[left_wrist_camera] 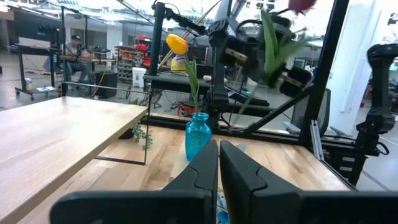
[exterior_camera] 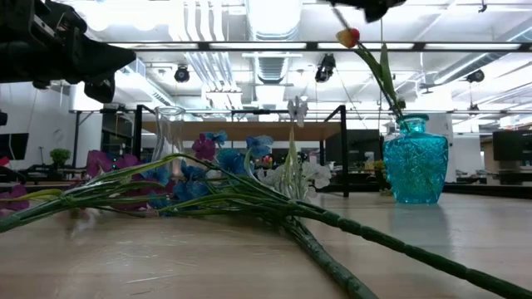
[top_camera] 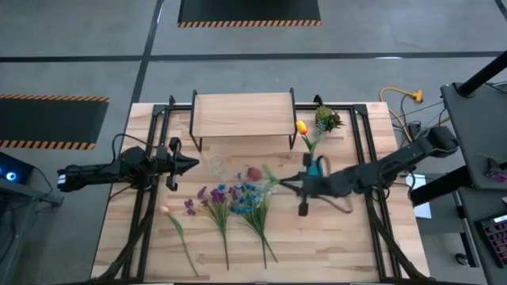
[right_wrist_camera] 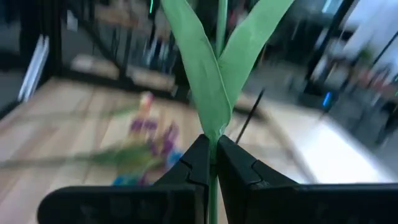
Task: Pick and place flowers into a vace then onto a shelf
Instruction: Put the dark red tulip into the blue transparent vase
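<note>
One orange flower [top_camera: 301, 127] already in the blue vase [top_camera: 315, 168], beside the shelf [top_camera: 242, 115]. Right gripper [top_camera: 279, 184] near the vase, jaws pinched on a dark red flower's [top_camera: 254, 173] stem. Left gripper [top_camera: 194, 165] waiting by a clear glass vase [top_camera: 215, 164], jaws pressed together, empty. Several flowers [top_camera: 230, 202] left lying on the table [top_camera: 333, 237]; nothing on the shelf yet. Early stage, by the look of it.
</note>
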`<act>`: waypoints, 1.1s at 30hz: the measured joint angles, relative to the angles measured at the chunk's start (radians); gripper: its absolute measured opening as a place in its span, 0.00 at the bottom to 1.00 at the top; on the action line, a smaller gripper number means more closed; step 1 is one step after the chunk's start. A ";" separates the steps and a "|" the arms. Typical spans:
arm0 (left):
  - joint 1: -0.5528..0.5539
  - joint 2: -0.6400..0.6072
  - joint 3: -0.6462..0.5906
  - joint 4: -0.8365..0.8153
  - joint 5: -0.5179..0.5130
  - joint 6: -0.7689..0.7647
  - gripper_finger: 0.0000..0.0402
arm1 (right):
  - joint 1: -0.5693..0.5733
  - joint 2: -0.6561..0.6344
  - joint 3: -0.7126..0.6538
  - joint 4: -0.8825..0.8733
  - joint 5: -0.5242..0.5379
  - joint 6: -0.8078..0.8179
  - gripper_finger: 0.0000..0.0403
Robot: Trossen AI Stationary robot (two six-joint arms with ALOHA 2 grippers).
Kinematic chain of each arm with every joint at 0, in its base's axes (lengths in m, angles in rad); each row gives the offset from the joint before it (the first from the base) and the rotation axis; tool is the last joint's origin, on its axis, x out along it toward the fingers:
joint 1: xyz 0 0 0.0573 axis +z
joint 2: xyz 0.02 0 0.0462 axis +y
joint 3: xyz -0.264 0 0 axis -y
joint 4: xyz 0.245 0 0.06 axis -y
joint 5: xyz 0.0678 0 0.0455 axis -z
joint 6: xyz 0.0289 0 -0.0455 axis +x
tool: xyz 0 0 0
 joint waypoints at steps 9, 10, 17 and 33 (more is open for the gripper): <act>0.000 -0.001 0.000 0.000 0.000 0.000 0.00 | -0.004 -0.240 -0.302 0.389 0.081 -0.151 0.03; 0.000 -0.001 0.000 0.000 0.000 0.000 0.00 | -0.004 -0.269 -0.316 0.386 0.082 -0.150 0.03; 0.000 -0.001 0.000 0.001 0.000 0.000 0.00 | -0.004 -0.452 -0.387 0.374 0.086 -0.194 0.03; 0.000 -0.001 0.000 0.003 0.000 0.000 0.00 | -0.035 -0.547 -0.527 0.427 0.195 -0.256 0.03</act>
